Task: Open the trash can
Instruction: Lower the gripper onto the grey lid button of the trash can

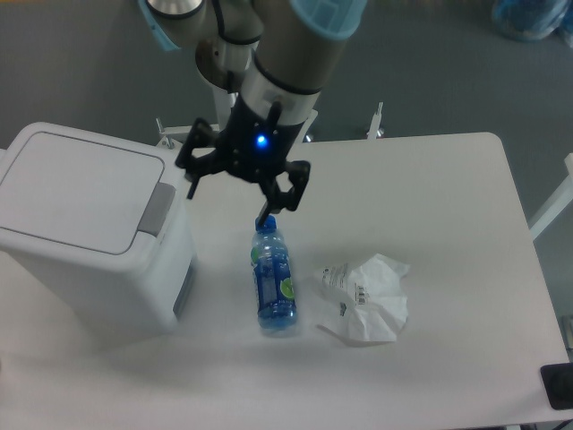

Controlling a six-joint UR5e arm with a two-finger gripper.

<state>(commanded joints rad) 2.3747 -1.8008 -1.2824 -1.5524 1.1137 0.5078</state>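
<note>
The trash can (pixel 85 228) is a large boxy white bin at the left of the table, with its flat lid (pixel 76 188) down and a grey latch tab (pixel 158 209) on its right edge. My gripper (pixel 228 204) hangs over the table just right of the can, between the can and a blue bottle (pixel 273 279). Its black fingers (pixel 191 186) are spread apart and hold nothing. One fingertip is close to the latch tab; the other is high above the bottle's cap.
The blue plastic bottle lies on its side in the middle of the white table (pixel 448 206). A crumpled white paper (pixel 367 300) lies to its right. A dark object (pixel 558 385) sits at the table's front right corner.
</note>
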